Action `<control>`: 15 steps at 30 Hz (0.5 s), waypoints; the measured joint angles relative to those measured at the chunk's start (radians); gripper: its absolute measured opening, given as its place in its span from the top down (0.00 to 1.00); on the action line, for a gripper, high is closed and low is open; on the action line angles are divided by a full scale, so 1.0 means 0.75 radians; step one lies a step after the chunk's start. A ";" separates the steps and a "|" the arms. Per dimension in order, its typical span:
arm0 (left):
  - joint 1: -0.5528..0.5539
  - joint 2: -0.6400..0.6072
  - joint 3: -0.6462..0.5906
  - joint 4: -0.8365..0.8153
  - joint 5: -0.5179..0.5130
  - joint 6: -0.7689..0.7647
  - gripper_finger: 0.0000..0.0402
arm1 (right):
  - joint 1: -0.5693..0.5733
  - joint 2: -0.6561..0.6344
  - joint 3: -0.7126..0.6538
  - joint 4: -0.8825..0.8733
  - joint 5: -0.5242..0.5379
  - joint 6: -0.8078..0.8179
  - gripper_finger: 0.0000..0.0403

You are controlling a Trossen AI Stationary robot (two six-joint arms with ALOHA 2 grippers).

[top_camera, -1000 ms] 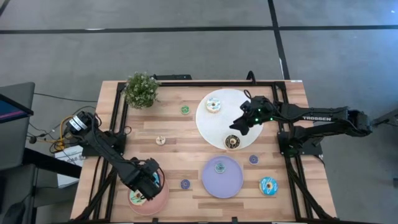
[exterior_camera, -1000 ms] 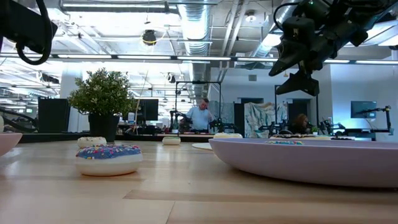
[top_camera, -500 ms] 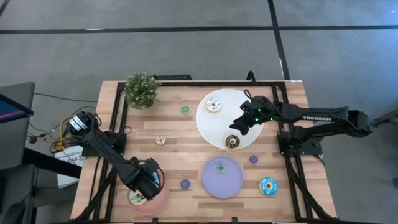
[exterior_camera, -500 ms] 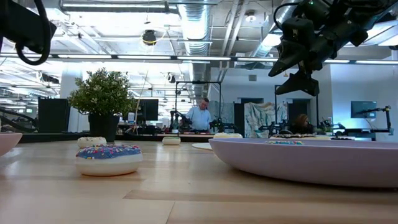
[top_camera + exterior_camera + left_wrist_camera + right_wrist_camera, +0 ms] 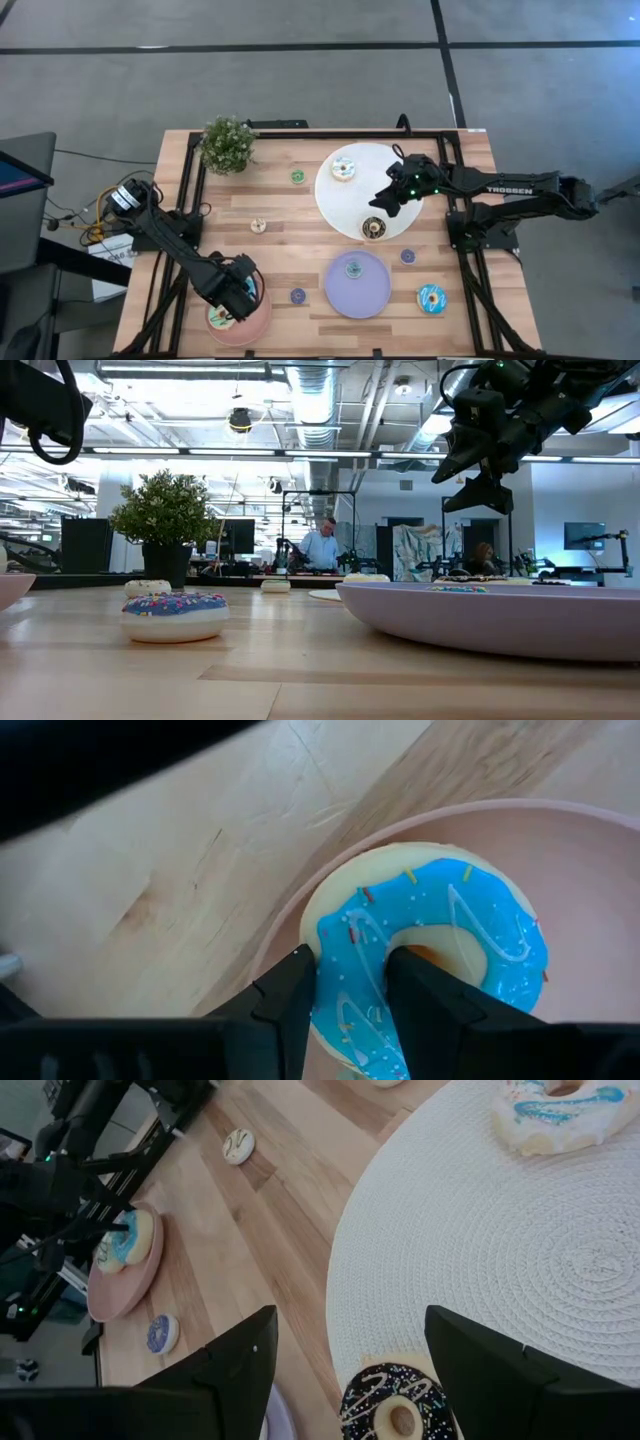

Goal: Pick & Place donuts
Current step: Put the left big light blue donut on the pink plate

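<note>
Pinching the blue donut [image 5: 430,955] rim at the pink plate's [image 5: 560,850] one o'clock, I am keeping the left gripper [image 5: 350,990] level; the right gripper [image 5: 345,1355] is hanging released.

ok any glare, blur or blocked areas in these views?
Low view: bright ceiling lights backlight the right gripper into a silhouette; the near purple plate looks soft. Left wrist view: dark blur covers the top corner; blue donut sharp. High view: evenly lit.

The only readable lettering is "TROSSEN", in white on the right arm [image 5: 510,190], at about three o'clock of the table.
</note>
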 joint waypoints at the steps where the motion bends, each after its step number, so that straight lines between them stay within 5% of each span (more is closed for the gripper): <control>1: 0.000 0.000 0.000 0.002 0.004 0.001 0.71 | 0.000 0.000 0.000 0.000 0.000 0.000 0.39; 15: 0.000 0.000 0.000 0.010 0.009 0.010 0.71 | 0.000 0.000 0.000 0.000 0.026 -0.010 0.39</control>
